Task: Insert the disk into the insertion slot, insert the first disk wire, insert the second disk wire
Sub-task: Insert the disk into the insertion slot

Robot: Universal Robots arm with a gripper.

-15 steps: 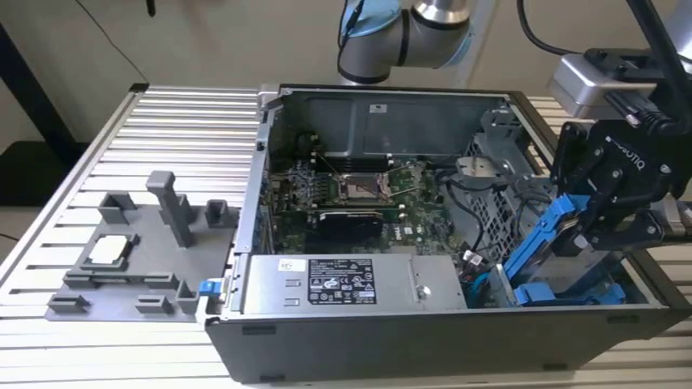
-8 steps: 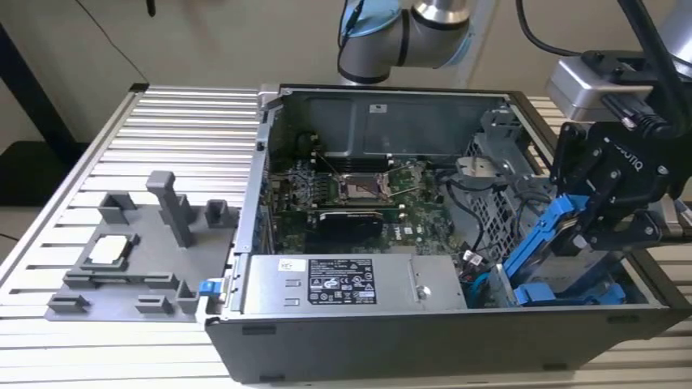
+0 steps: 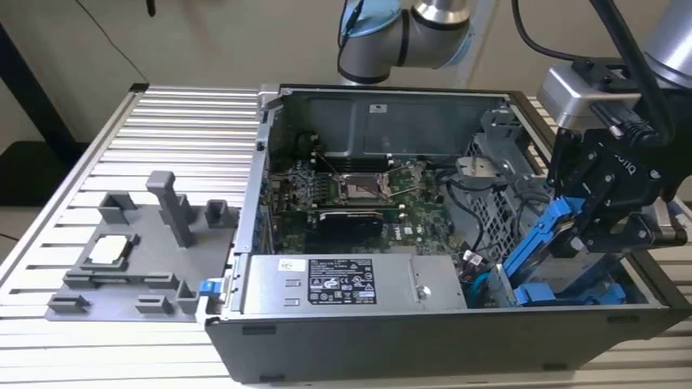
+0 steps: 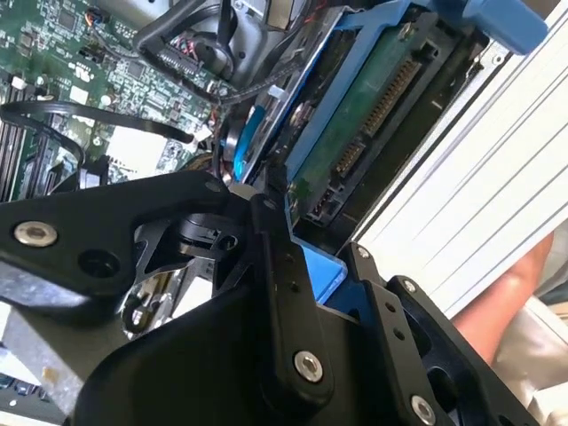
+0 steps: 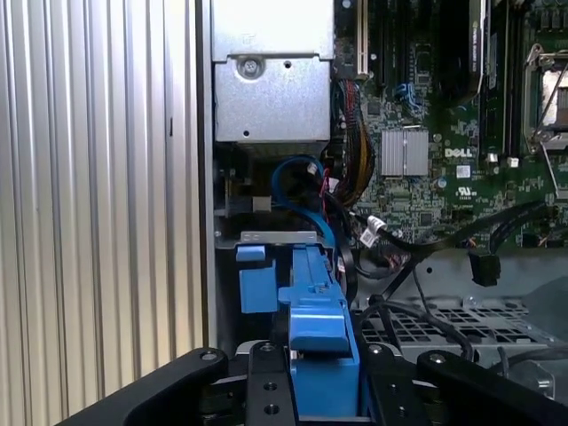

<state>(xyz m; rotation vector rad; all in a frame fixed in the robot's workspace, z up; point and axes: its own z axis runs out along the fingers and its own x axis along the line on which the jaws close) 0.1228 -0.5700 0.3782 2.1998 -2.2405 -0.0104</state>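
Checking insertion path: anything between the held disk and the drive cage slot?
Nothing solid visible. The gripper holds the disk tilted over the insertion slot. In the first wrist view a blue cable loops just ahead of it and might snag.

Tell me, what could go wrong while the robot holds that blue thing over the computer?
1. The disk hangs tilted in the gripper. It might catch on the metal edge of the insertion slot instead of sliding in.
2. The black cables lie close beside the slot. The disk could snag or pinch one on its way down.
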